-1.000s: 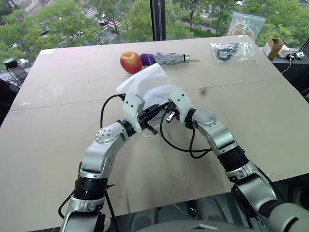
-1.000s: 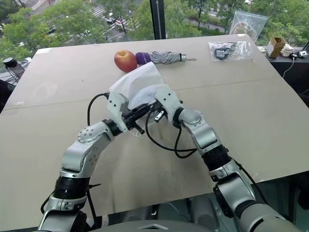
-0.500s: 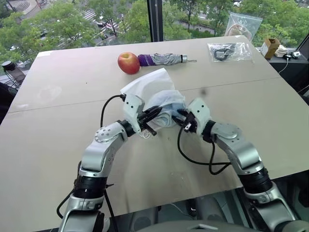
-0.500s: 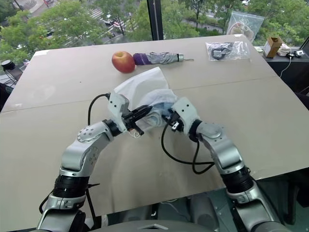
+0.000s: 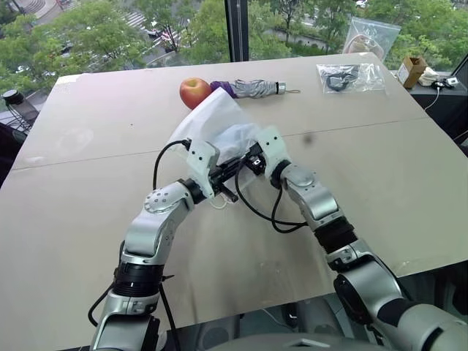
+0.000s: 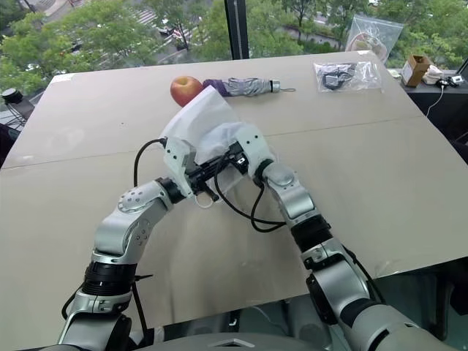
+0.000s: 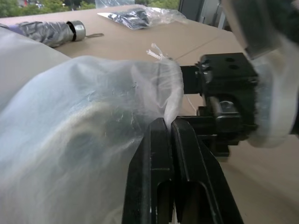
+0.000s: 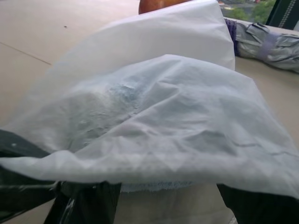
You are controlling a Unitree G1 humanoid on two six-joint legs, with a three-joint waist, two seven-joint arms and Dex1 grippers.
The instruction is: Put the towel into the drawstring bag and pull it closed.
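Your right hand (image 5: 252,162) had returned from beside the drawstring bag (image 5: 219,128) to its mouth, fingers spread. Your left hand (image 7: 170,128) stayed clamped on the rim. The towel (image 8: 121,100) lay inside.

towel (image 8: 117,100) in drawstring bag (image 5: 219,124), apple (image 5: 194,92) behind

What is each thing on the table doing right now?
Bag: lifted at its mouth, not pulled closed.
Towel: inside the bag.
Left gripper: shut on the bag's rim.
Right gripper: at the bag's mouth.
Apple: resting.
Umbrella: folded, lying flat.
Zip bag: lying flat.
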